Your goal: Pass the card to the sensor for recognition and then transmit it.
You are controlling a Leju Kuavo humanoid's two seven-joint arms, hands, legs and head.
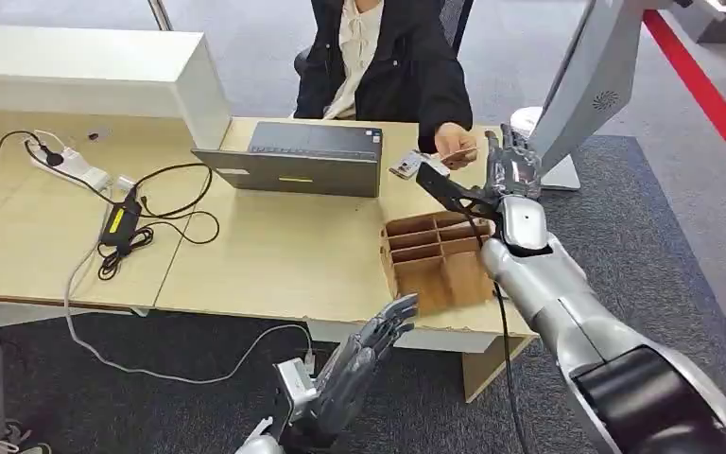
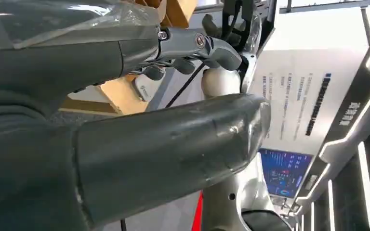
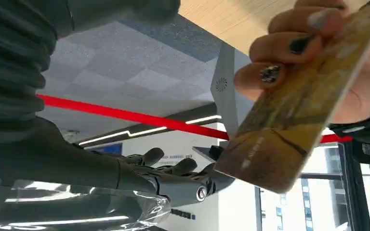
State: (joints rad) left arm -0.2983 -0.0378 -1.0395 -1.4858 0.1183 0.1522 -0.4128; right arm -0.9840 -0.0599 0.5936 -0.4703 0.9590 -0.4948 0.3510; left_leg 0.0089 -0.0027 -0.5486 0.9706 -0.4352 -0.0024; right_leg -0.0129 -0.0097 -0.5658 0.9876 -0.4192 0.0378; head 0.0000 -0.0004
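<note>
Card (image 3: 289,130) first: one only, yellowish-brown, held in the fingers of the person's hand (image 1: 455,145) across the desk (image 1: 246,255), its free end just at my right hand's fingertips (image 3: 192,180). From the head view my right hand (image 1: 512,168) is raised upright beside that hand, above the far corner of the wooden organiser (image 1: 438,257); whether my fingers actually touch or pinch the card I cannot tell, though they look extended with gaps between them. My left hand (image 1: 364,355) hangs low in front of the desk edge, fingers apart and lightly curved, nothing in it. One person (image 1: 383,57) in a dark jacket sits opposite me. One grey laptop (image 1: 293,158) lies on the desk, lid towards me, and one small white tagged item (image 1: 406,166) lies just beside it near the person's hand. One power strip (image 1: 68,163) and one black adapter (image 1: 119,220) sit to my left among trailing cables. One white stand (image 1: 586,85) rises at my right
</note>
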